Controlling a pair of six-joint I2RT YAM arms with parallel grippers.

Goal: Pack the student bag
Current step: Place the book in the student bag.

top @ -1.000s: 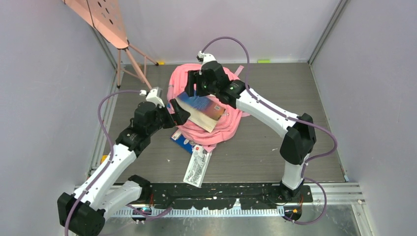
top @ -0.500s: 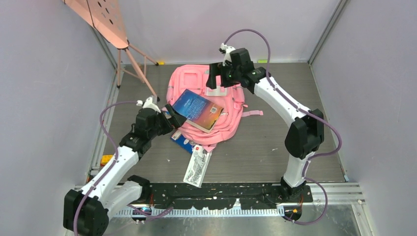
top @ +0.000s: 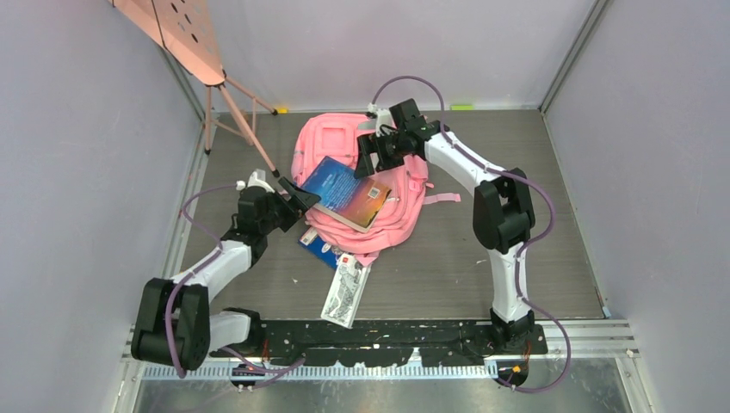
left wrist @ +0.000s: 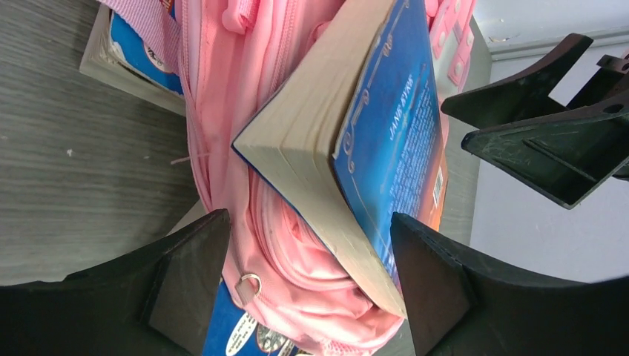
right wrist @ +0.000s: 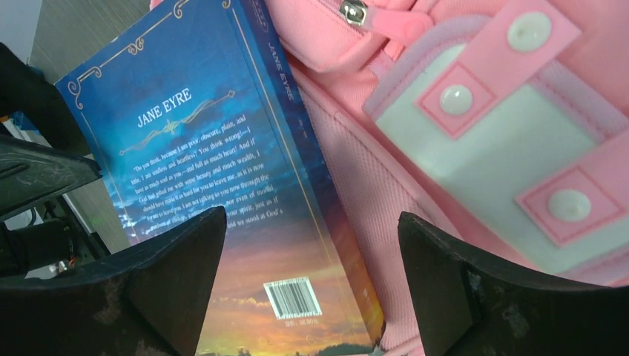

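Gaping wide, the left gripper [top: 294,196] straddles a corner of the book [top: 346,191], which lies on the pink bag [top: 331,138]; whether either jaw touches the pages is unclear. Across the book, the right gripper [top: 368,159] hangs just as wide, with the book's edge and the bag between its jaws.

Student bag [top: 327,142]: pink, white patches. Book [top: 346,191] on the bag: blue cover fading to orange, gold border. Surface [top: 456,258]: grey wood-grain. Fingers [left wrist: 185,282] black.
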